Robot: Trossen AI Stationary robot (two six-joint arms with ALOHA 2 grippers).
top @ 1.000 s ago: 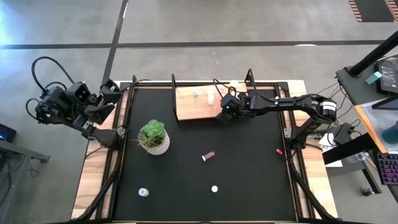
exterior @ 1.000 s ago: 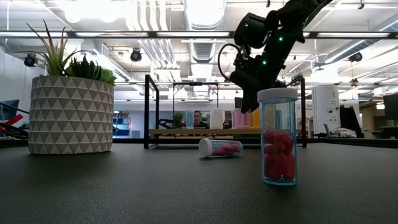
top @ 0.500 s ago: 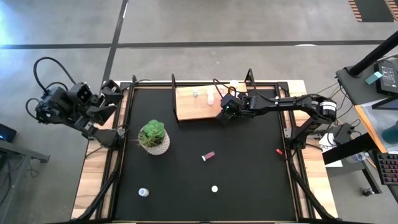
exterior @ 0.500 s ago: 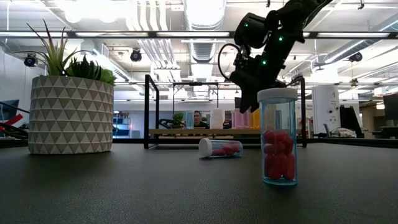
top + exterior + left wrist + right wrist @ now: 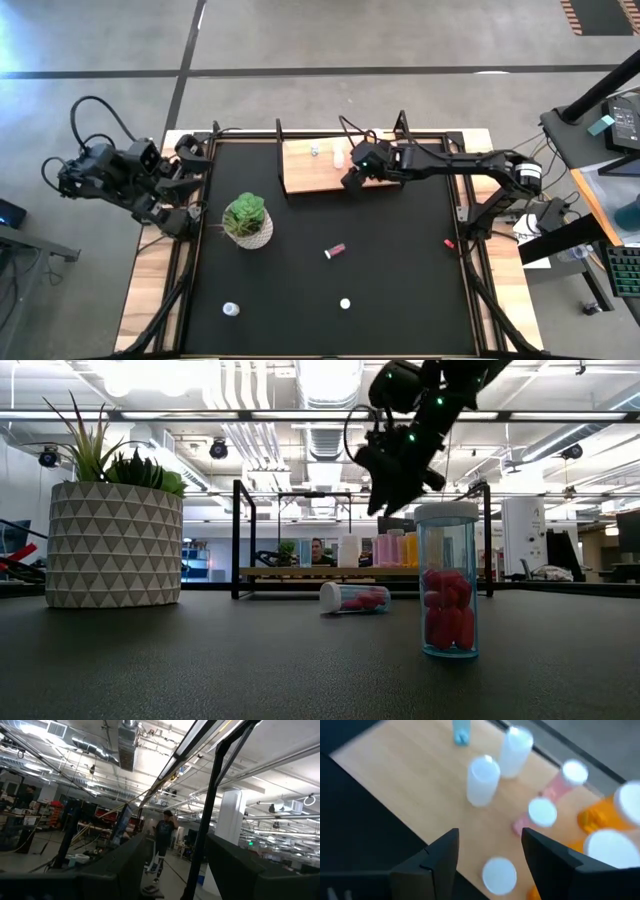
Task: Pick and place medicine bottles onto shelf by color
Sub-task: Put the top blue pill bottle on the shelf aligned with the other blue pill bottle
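Black tabletop (image 5: 380, 260) lies wide and bare at six o'clock of me, room to travel. Light-wood shelf (image 5: 305, 172) sits at twelve, its uprights fencing both ends. My right gripper (image 5: 487, 851) has just lifted off the shelf, fingers parted and empty, bottles (image 5: 483, 780) now standing below: one more placed. My left gripper (image 5: 172, 865) waits open at nine. A pink bottle (image 5: 336, 250) lies mid-table.
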